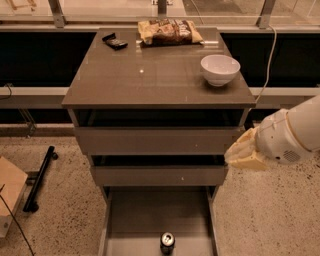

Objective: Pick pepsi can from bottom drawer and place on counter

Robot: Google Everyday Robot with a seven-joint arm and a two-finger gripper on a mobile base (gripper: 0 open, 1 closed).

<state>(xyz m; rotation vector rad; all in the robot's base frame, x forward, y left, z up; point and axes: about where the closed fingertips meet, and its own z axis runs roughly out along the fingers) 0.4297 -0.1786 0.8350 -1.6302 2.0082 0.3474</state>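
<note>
can (167, 243) upright in bottom drawer (130, 220), front centre, axis vertical, silver tab-top up | dark smooth cylinder on flat grey floor | my gripper (237, 154) beside middle drawer's (157, 175) right end, grip state can't tell

Floor (65, 200): pale, speckled, under dim warm light. On it at left lay a black bar (40, 177), a piece of cardboard (10, 192) cut off by the frame edge, and a thin black cord (12, 220). Back wall: dark panels (35, 60) crossed by a pale rail (30, 95), with metal posts (56, 12) standing along the ledge above and a white cable (270, 55) hanging at right; a grey-brown cabinet (155, 140) stood before it, mid-view. Gripper (245, 152): cream-coloured, was just right of the cabinet, about halfway down its height, above the floor.
</note>
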